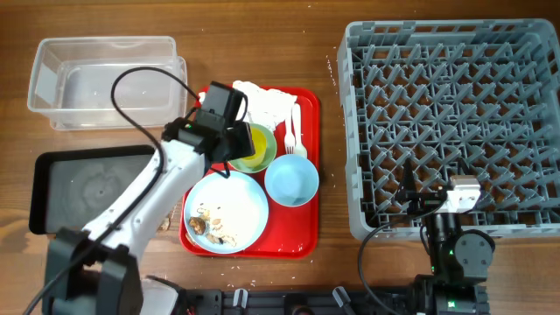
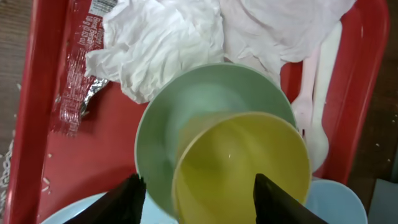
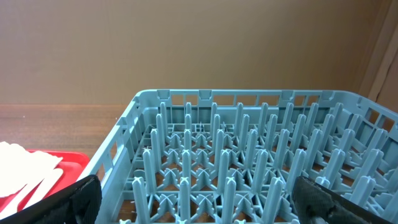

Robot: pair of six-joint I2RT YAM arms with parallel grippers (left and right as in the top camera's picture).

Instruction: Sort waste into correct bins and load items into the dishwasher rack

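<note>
Left claw [image 2: 198, 186] half open astride the rim of the yellow cup [image 2: 242, 168], which nests in the green bowl [image 2: 161, 124] on the red tray [image 2: 37, 124]; cup tops the stack, so likely first for the dishwasher rack [image 1: 446, 114]; right claw [image 3: 199, 205] hangs spread wide at that rack's near edge.

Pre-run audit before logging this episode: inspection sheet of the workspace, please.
Surface: wooden table, red tray in the middle.
Job's things: yellow cup nested in pale green bowl; light blue bowl, plate with food scraps, napkins, wrapper, fork on tray; nothing visible in rack, clear tub, black tray.
Clutter: crumbs beside tray.
Hands: left hand open, straddling cup's rim; right hand open, holding nothing.
Cables: black cable loops over tub.
Surroundings: plain wall.
</note>
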